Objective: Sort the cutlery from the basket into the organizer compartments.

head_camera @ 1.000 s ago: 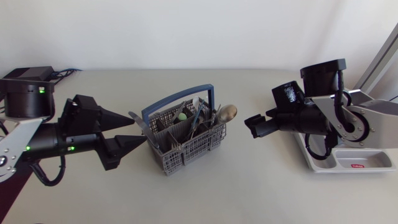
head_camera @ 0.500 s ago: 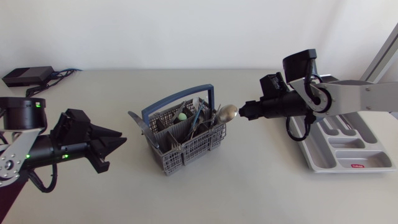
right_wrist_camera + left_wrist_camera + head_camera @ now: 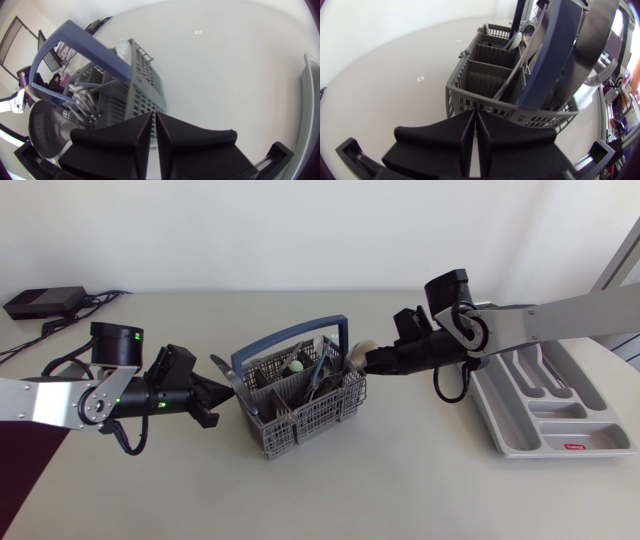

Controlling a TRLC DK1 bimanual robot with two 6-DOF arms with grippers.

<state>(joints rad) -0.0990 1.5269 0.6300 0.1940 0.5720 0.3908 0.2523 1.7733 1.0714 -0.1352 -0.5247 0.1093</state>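
Right gripper (image 3: pixel 372 361): fingers pressed together, nothing held. Large spoon (image 3: pixel 360 351) bowl just beside the tips, likely the pick target. Basket (image 3: pixel 300 420) directly ahead. Left gripper (image 3: pixel 226 386) closed, empty, at the opposite wall, probably bracing; contact unclear. Organizer (image 3: pixel 590 435) well behind the right gripper.

Pale grey table (image 3: pixel 400 490) — matte, softly and evenly lit

A pale grey matte table (image 3: pixel 420 490) is seen. At the table's far left corner a flat black rectangular box (image 3: pixel 42 302) is laid, and thin dark and blue cables (image 3: pixel 105 296) are trailed from it along the table's far edge. A small pale square mark (image 3: pixel 420 78) is found on the table's surface
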